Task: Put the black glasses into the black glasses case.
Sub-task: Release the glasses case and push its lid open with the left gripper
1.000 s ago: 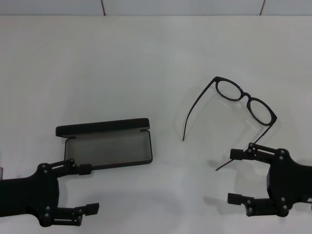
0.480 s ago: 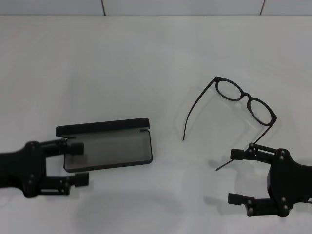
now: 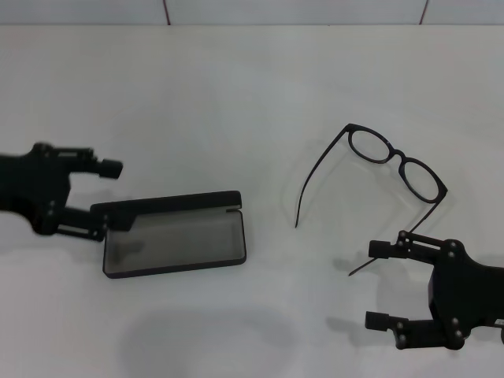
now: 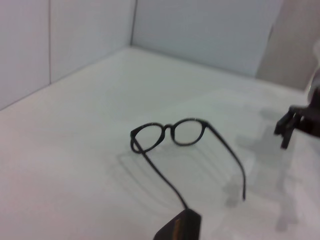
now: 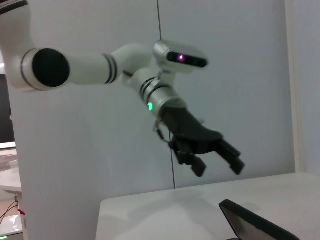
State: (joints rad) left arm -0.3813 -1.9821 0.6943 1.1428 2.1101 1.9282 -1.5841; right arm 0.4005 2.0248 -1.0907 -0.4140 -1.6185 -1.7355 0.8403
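Rising left gripper, glasses untouched, case standing open.

Changes: the left gripper has climbed from the near edge of the tabletop to the far left end of the black glasses case, fingers apart and straddling the raised lid's corner; the right gripper has stayed low at the near right, fingers likewise apart and holding nothing. Meaning: no pickup has begun; the left arm looks set to steady or clear the lid. Contents: case open, grey lining showing, nothing inside. Item: the black glasses rest on the tabletop well right of the case, temples unfolded toward the robot, one temple tip just beside the right gripper.
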